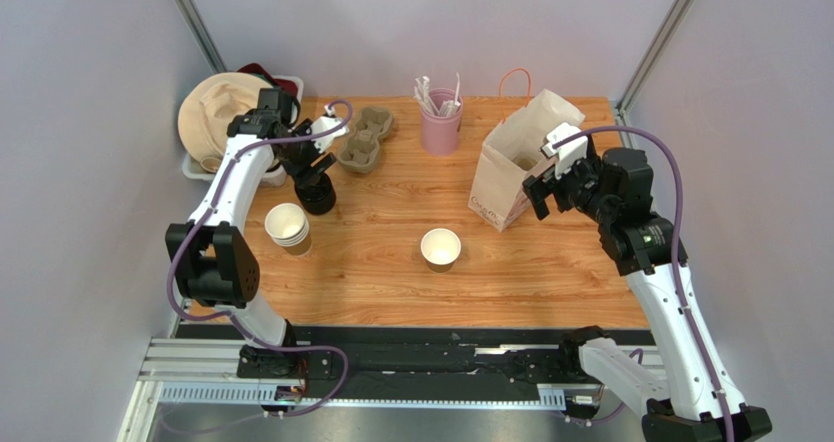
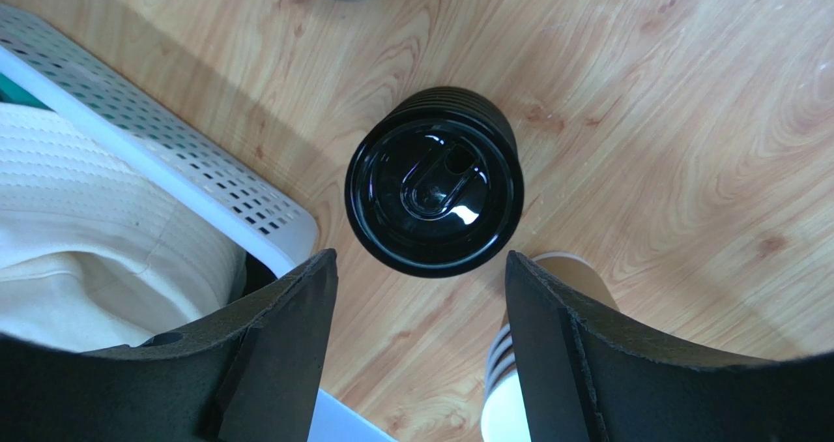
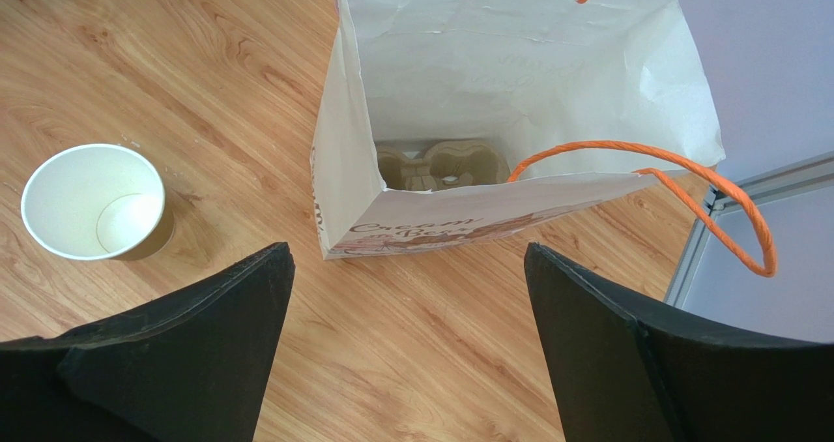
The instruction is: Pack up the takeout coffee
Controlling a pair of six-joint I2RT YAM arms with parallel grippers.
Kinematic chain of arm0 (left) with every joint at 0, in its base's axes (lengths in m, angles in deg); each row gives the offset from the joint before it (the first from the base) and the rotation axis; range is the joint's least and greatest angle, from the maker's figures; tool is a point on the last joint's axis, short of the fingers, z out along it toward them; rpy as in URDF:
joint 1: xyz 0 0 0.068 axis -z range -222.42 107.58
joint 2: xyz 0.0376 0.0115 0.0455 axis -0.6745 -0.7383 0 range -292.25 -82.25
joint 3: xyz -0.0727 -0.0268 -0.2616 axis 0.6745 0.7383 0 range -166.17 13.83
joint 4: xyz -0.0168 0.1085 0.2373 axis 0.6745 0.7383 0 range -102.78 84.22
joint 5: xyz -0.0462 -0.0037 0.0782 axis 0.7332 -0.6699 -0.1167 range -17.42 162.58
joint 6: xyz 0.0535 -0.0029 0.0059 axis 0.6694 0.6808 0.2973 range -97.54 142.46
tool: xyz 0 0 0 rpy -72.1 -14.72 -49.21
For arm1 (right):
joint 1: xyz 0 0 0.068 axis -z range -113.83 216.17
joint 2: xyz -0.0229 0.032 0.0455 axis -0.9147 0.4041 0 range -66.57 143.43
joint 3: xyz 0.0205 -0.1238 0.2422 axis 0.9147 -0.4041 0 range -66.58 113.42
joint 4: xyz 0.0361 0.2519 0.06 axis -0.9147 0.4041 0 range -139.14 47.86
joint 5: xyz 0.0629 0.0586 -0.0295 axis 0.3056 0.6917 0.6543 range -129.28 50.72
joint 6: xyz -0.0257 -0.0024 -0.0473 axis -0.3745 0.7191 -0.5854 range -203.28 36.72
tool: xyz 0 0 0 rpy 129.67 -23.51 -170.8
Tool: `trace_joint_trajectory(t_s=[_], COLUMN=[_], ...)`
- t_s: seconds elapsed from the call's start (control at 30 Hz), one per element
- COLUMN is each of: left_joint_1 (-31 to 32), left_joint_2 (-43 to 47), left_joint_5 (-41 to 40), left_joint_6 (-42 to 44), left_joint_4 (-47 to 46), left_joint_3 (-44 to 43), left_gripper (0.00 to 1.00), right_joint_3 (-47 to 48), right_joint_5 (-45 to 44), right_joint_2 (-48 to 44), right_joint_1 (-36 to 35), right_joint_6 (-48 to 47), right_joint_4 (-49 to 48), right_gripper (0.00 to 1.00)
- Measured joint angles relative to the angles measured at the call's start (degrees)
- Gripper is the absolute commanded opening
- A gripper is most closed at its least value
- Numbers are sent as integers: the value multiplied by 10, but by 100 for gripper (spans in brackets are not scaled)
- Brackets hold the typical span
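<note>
The takeout coffee cup [image 1: 440,248], brown outside and white inside, stands open and empty at the table's middle; it also shows in the right wrist view [image 3: 95,203]. A stack of black round lids [image 2: 434,193] stands at the left [image 1: 317,196]. My left gripper [image 2: 419,271] is open and empty, hovering just above the lids. The white paper bag [image 1: 509,168] with orange handles stands open at the right, with a cardboard carrier [image 3: 440,165] at its bottom. My right gripper [image 3: 406,261] is open and empty, above the table in front of the bag [image 3: 509,80].
A nested stack of paper cups [image 1: 288,227] stands beside the lids. A pink cup of white sticks [image 1: 440,119] and cardboard cup carriers [image 1: 364,137] sit at the back. A white basket [image 2: 176,158] holding a beige hat [image 1: 220,110] is at the far left.
</note>
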Motion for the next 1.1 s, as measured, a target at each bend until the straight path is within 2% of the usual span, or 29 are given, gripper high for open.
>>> trace_joint_trajectory(t_s=[0.37,0.57,0.97,1.1], left_joint_1=[-15,-15,-24,-25], left_joint_2=[-68,-88,-127,-129], left_joint_5=[-32,-42,-45,-45], left_joint_6=[20,21,24,24], left_joint_4=[-35,-54,-55,-56], left_joint_3=[0,0,-6,-11], left_gripper=[71,60,58,52], right_joint_3=[0,0,-2,-5], right_joint_5=[7,7,7,7], right_joint_2=[0,0,8,8], right_joint_1=[0,0,0,0], right_joint_6=[0,0,0,0], right_joint_4=[0,0,0,0], right_gripper=[95,95,95,95])
